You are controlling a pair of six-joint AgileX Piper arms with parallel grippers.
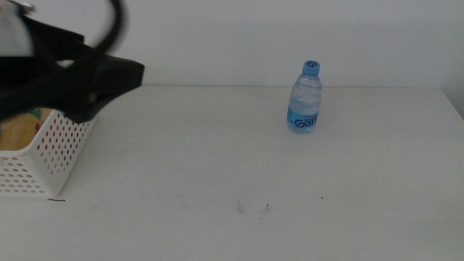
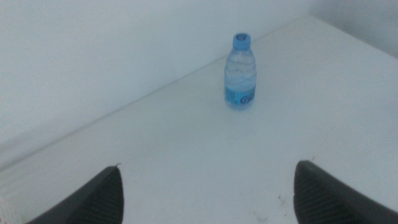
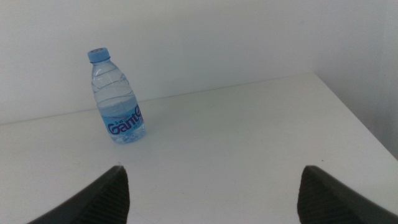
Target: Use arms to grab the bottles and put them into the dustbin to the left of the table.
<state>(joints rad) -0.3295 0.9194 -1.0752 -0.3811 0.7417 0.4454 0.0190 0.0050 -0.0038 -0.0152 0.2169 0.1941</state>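
White table (image 1: 217, 174) fills most of the middle view. Dustbin (image 1: 43, 156) sits at the left edge, mid-height, perforated white wall visible, something yellowish and a bit of red showing inside; contents otherwise hidden by the arm.

Left arm is the big dark shape in the upper left of the middle view, over the dustbin, with the left gripper (image 1: 119, 76) pointing right toward the table centre. In the left wrist view its jaws stand wide apart with nothing between them.

Right arm is not in the middle view; the right gripper (image 3: 211, 199) shows only in its own wrist view, jaws wide apart, nothing held.

One bottle (image 1: 305, 98) left on the table: clear water bottle, blue cap and label, upright, upper right of centre in the middle view, close to the table's far edge. Long axis vertical.

Key relation: the bottle lies well apart to the right of the left gripper, across open tabletop. In both wrist views it stands ahead of the jaws, off-centre. Which arm is nearer I cannot tell, since the right arm is out of the middle view. Judgement: next grab needs a level side approach around the body.
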